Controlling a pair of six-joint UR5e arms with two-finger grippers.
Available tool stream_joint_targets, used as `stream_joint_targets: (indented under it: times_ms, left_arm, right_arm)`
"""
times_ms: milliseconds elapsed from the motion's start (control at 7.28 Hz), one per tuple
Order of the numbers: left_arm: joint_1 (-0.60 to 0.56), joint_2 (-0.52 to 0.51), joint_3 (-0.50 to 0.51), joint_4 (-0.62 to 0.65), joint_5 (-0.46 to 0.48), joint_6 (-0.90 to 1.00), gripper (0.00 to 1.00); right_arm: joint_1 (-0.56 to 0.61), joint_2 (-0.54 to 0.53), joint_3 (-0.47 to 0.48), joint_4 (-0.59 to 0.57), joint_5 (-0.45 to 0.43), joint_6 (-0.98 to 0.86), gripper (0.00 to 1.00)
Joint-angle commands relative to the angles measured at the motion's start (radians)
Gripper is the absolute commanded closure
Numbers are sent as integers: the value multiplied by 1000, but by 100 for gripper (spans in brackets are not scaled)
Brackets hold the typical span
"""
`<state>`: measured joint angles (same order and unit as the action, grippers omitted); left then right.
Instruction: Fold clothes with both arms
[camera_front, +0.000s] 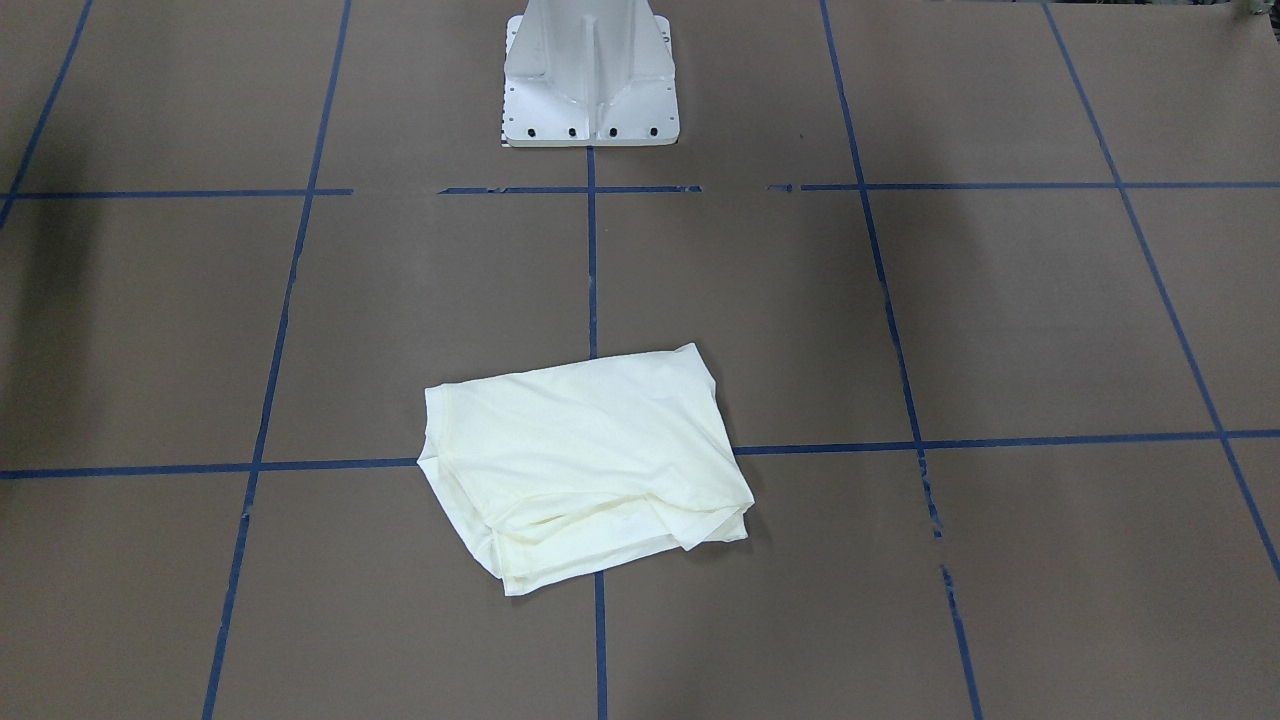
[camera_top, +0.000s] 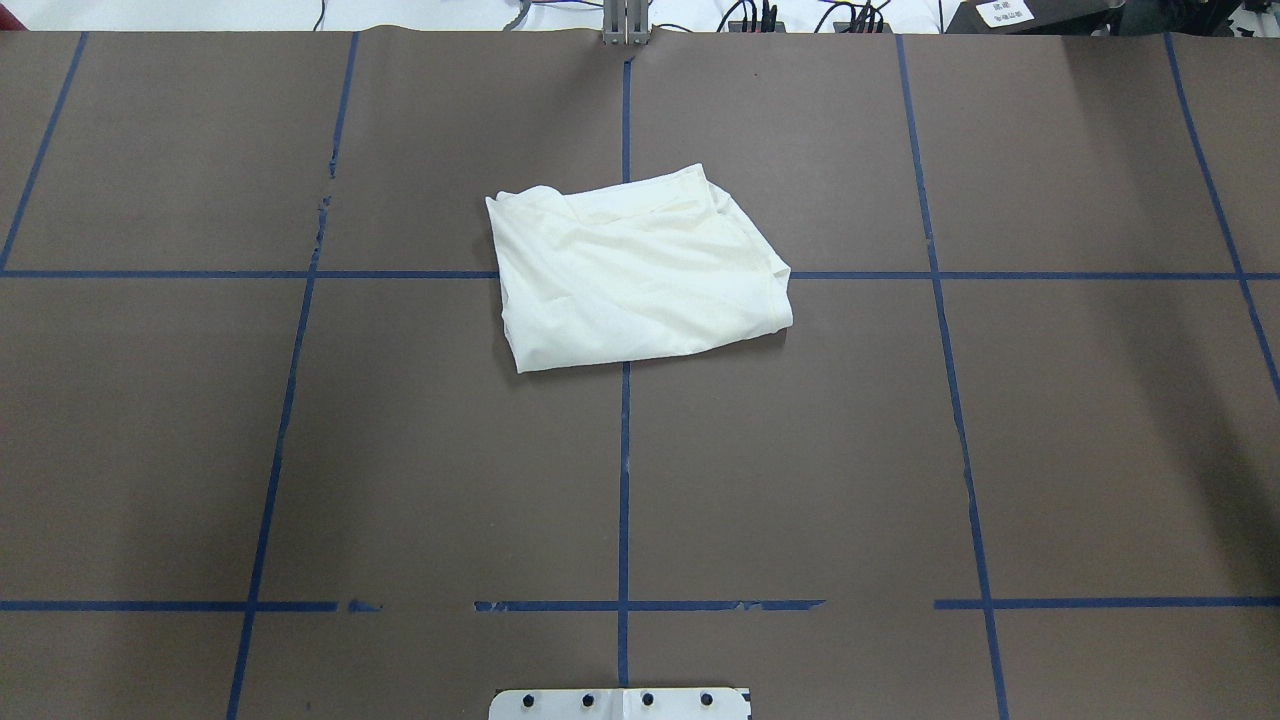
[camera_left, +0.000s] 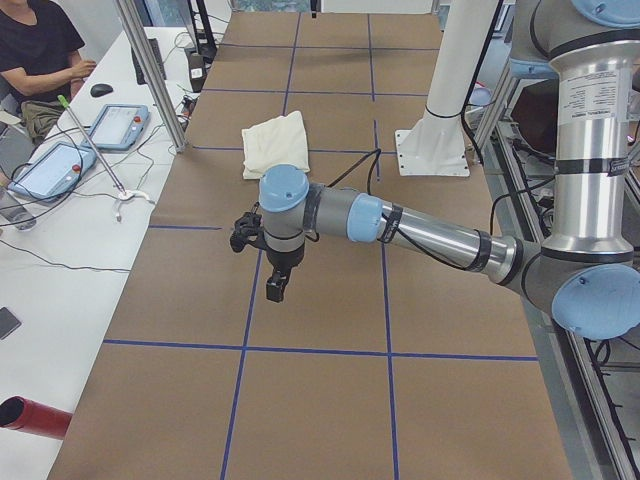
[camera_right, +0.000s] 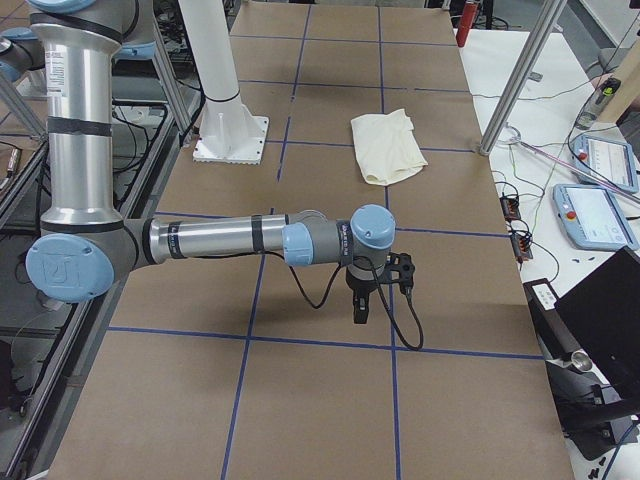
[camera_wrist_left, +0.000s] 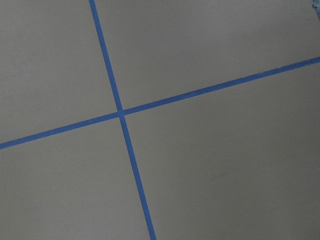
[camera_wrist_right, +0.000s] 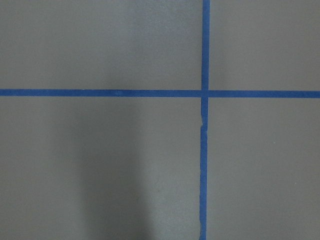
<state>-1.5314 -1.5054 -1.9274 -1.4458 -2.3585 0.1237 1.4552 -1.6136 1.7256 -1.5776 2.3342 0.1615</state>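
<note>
The clothes (camera_front: 585, 465) (camera_top: 640, 270) lie as one plain cream folded bundle on the brown table, over a crossing of blue tape lines, with no print showing. In the exterior left view the clothes (camera_left: 275, 143) lie far beyond my left gripper (camera_left: 275, 290), which hangs above bare table; I cannot tell whether it is open or shut. In the exterior right view my right gripper (camera_right: 360, 312) also hangs over bare table, well short of the clothes (camera_right: 388, 147), and its state cannot be told either. Both wrist views show only table and tape.
The white pedestal base (camera_front: 590, 90) (camera_top: 620, 703) stands at the robot's side of the table. A seated person (camera_left: 40, 50) and tablets (camera_left: 118, 125) are at a side desk. Metal posts (camera_left: 150, 70) (camera_right: 515, 75) stand along the table's far edge.
</note>
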Motion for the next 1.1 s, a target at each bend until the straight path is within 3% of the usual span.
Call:
stream_joint_targets:
  times_ms: [0,137,962]
  left_arm:
    - [1,-9,-1,-1,4,-1,0]
    - [-3,7,-5,-2,2,-3,0]
    - [-3,54,-48,-15,-2,2,0]
  right_arm:
    - [-1,-15,6,-16,42,-2,0]
    - [1,-23,2,-13,77,-10,0]
    - [-7,-11,3,-10,50,1,0]
